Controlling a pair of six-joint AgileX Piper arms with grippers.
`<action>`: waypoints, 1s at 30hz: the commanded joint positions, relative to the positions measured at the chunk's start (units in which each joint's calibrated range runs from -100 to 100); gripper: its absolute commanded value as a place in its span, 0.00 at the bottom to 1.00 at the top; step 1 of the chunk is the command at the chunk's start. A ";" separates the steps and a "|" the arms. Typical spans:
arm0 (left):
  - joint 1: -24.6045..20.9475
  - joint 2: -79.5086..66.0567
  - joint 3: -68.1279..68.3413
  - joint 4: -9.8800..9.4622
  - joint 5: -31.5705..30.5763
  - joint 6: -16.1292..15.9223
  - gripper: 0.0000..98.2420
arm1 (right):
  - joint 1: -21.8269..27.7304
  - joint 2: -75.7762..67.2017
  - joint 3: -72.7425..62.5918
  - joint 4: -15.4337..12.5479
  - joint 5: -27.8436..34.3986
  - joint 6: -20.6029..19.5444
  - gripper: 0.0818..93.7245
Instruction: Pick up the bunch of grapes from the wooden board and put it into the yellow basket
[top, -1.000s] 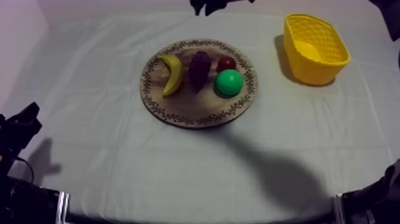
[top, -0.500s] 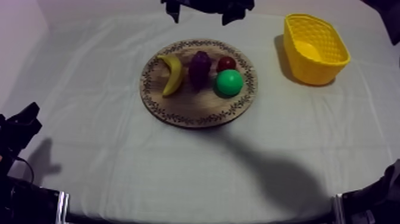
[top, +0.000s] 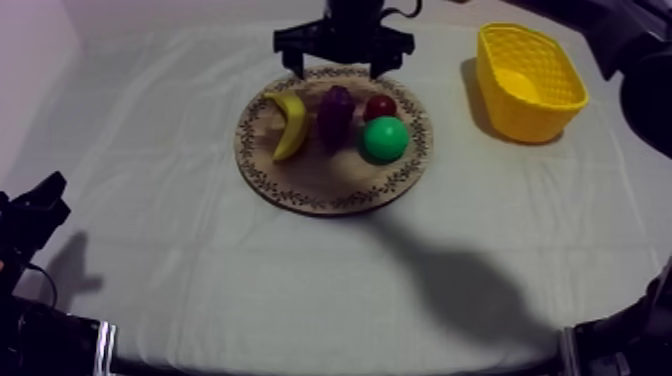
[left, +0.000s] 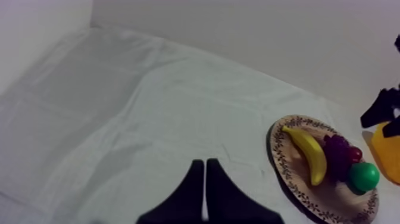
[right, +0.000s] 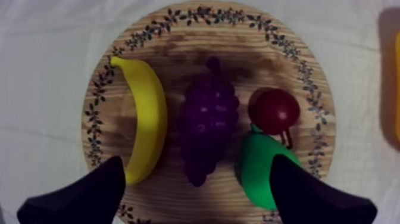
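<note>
The purple bunch of grapes (top: 335, 115) lies in the middle of the round wooden board (top: 330, 190), between a banana (top: 290, 125) and a small red fruit (top: 380, 104). A green pear (top: 385, 138) sits in front of the red fruit. My right gripper (top: 339, 58) hangs over the board's far rim, open wide. Seen from its wrist, the grapes (right: 207, 134) lie between its spread fingers (right: 89, 196), with nothing gripped. The yellow basket (top: 530, 75) stands at the far right. My left gripper (left: 204, 190) is shut on nothing, low at the table's left (top: 38, 208).
From the left wrist, the board (left: 286, 167) with its fruit lies to the right, with bare cloth in front. In the right wrist view the banana (right: 146, 122) and pear (right: 262, 173) flank the grapes closely. The right arm's shadow falls on the cloth in front of the board.
My right gripper has come straight down over the board's far rim, and its fingers have spread wide. The left arm and the fruit have not moved.
</note>
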 joint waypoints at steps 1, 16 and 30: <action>-0.02 0.00 -0.04 0.01 0.00 -0.01 0.00 | 0.31 1.53 0.11 -0.12 -1.16 0.11 0.95; -0.02 0.00 -0.04 0.01 0.00 -0.01 0.00 | 1.94 11.89 -2.98 -0.90 -7.68 0.78 0.93; -0.02 0.00 -0.04 0.01 0.00 -0.01 0.00 | 1.93 16.64 -6.35 -1.13 -8.28 1.37 0.90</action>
